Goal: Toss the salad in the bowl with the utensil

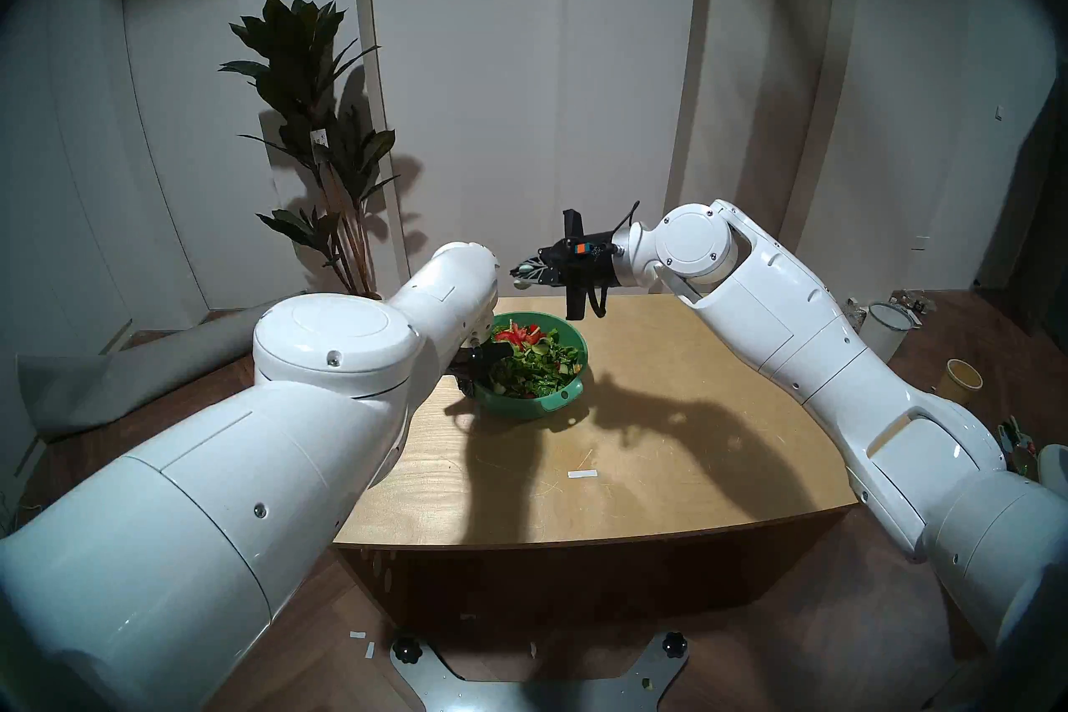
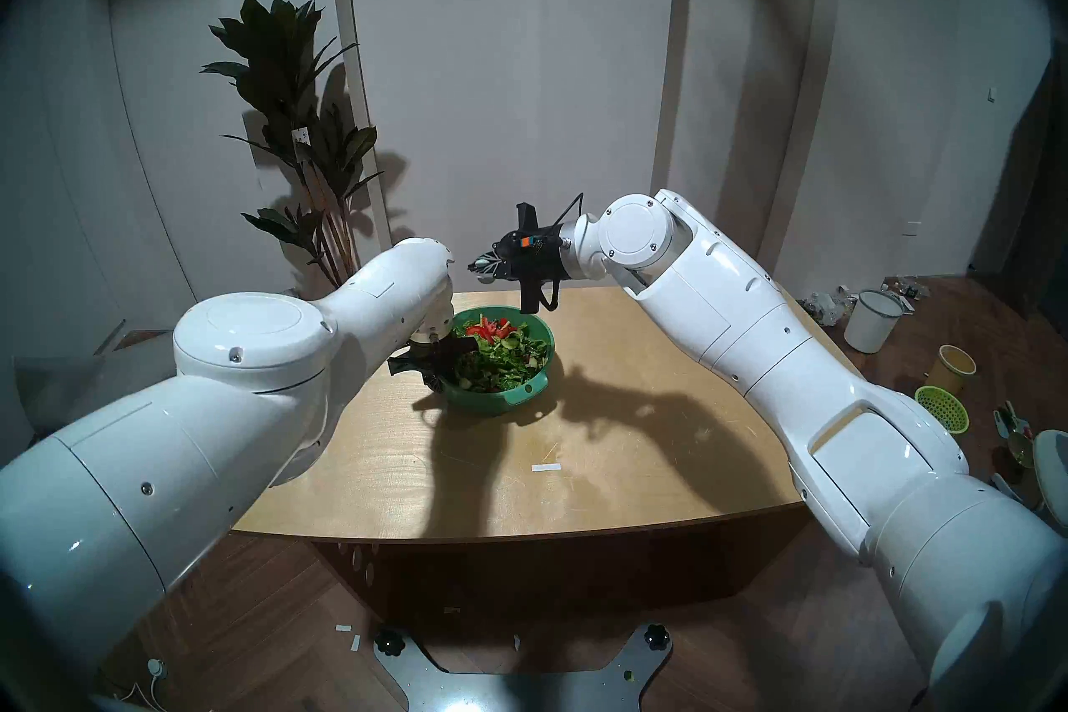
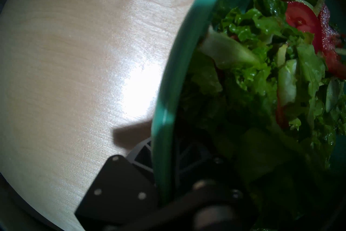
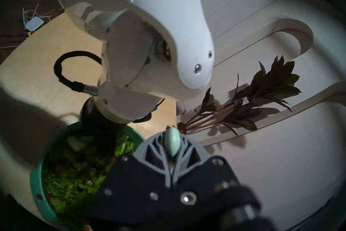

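Observation:
The green bowl [image 1: 520, 407] of salad [image 1: 534, 364] stands on the wooden table [image 1: 664, 404], towards the back and left of centre. My left gripper [image 1: 479, 367] is shut on the bowl's left rim. In the left wrist view the rim [image 3: 179, 67] runs between its fingers [image 3: 142, 151], one outside the bowl and one inside by the lettuce [image 3: 262, 67]. My right gripper [image 1: 523, 274] hovers above the bowl's far edge, pointing left and shut on the pale mint utensil [image 4: 172, 143]. Only a short rounded end of the utensil [image 1: 526, 267] shows between the fingers.
A tall potted plant [image 1: 312, 133] stands behind the table's back left corner. A white tape strip [image 1: 582, 473] lies on the table in front of the bowl. On the floor at the right are a white bucket [image 1: 884, 335], a yellow cup [image 1: 962, 378] and a lime mesh basket [image 2: 942, 407].

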